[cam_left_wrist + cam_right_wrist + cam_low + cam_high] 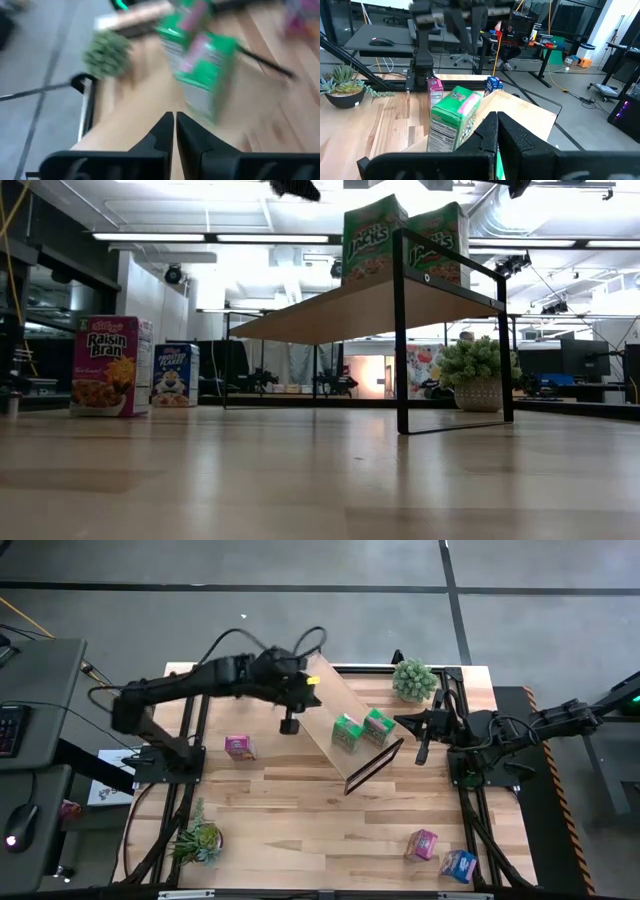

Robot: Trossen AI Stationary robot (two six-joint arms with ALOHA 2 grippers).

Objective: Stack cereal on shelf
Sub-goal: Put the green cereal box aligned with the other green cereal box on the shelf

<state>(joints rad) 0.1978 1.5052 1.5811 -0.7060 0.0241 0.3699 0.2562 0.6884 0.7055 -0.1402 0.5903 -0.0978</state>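
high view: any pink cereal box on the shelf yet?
No. Only two green cereal boxes stand on the shelf; the pink ones sit on the tabletop.

Table point(330, 820): pale wood planks, grain showing, smooth & giving off a soft sheen in low view. Shelf point(335, 705): light wood board, matt, w/ thin black metal frame ends. Cereal boxes point(362, 730): printed card, looking slightly glossy. Left gripper point(174, 125) & right gripper point(497, 127): fingers looking like matt black plastic.
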